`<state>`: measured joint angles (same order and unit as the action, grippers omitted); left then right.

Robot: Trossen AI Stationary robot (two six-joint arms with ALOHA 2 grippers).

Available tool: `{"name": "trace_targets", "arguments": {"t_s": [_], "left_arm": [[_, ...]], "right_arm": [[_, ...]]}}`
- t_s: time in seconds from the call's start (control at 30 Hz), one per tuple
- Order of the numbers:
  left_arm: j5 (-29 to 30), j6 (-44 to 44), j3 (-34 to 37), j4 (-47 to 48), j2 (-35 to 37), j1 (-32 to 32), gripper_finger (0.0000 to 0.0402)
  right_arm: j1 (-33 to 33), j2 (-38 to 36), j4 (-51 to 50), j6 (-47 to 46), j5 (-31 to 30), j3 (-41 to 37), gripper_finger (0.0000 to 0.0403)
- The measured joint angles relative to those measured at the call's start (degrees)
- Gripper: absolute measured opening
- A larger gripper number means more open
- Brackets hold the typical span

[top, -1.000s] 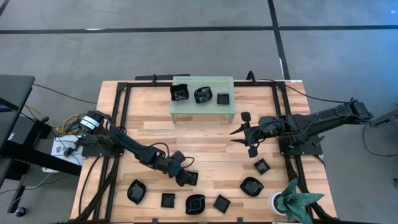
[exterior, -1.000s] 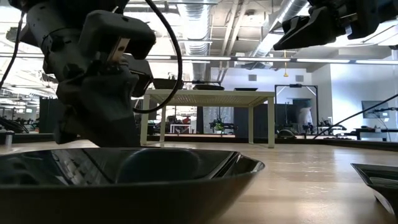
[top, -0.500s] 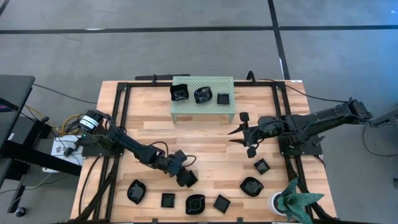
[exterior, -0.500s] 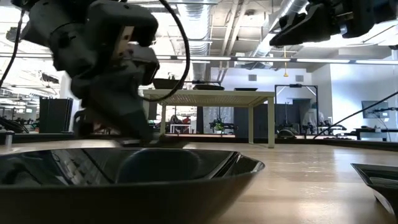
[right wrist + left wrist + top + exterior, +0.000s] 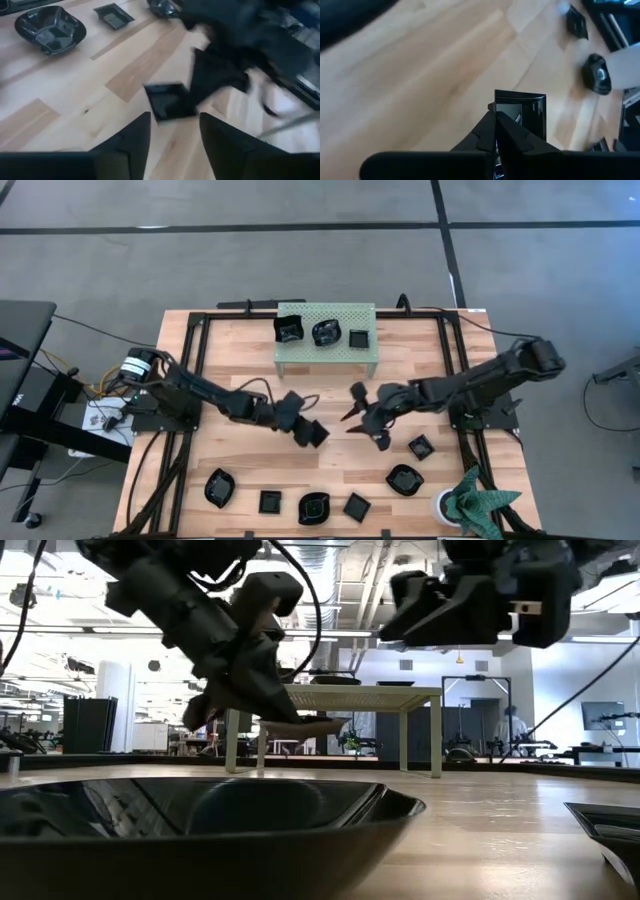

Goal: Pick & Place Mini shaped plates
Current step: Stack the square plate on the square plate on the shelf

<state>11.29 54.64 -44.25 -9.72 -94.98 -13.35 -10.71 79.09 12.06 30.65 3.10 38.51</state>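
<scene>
A small square black plate [image 5: 312,433] hangs above the middle of the table [image 5: 330,395], pinched by its edge in the left gripper [image 5: 304,430], whose fingers are closed on it. In the left wrist view the plate [image 5: 520,117] shows a raised rim and a glossy flat floor, jutting out past the clamped fingertips. In the low view it [image 5: 300,724] sits tilted, clear of the wood.

The left arm reaches from the table's left edge across toward the centre, forearm nearly level. The right arm stretches in from the right edge, and the right gripper [image 5: 362,418] hovers just beside the held plate with its fingers spread apart and nothing between them.

A second ago the left gripper was low at the near side of the table, down among the plates there; it has since lifted and swung toward the centre. The right gripper has moved leftward from its spot beyond the right-hand plates to meet it.

Three more plates sit on the pale green rack [image 5: 327,352] at the far side, and others lie in a loose row along the near edge.
</scene>
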Motion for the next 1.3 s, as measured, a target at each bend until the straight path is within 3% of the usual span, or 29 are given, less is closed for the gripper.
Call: {"name": "trace_targets", "arguments": {"t_s": [0.17,0.3,0.5,0.63,1.03,1.3], "left_arm": [[-4.39,-2.69,-0.02,-0.24,1.4,4.81,0.0008],[-7.4,-4.71,0.0,-0.23,3.72,7.83,0.0013],[-13.1,-4.91,0.03,-0.36,6.9,10.7,0.001],[-13.55,-4.92,0.02,0.17,7.32,11.07,0.0009],[-14.16,-5.5,0.0,1.21,6.89,11.22,0.0009],[-14.86,-5.12,-0.01,-1.05,6.89,11.05,0.0011]], "right_arm": [[-1.36,6.72,-1.56,4.32,-0.03,5.0,0.02],[-1.77,11.54,-1.73,7.53,-1.14,7.09,0.0208],[-2.75,16.65,0.06,14.36,-14.4,8.99,0.0187],[-3.7,17.86,2.26,16.9,-19.3,9.08,0.0167],[-7.12,14.06,2.29,17.93,-20.29,9.13,0.0151],[-4.61,14.91,3.89,17.93,-20.05,9.15,0.0159]]}}
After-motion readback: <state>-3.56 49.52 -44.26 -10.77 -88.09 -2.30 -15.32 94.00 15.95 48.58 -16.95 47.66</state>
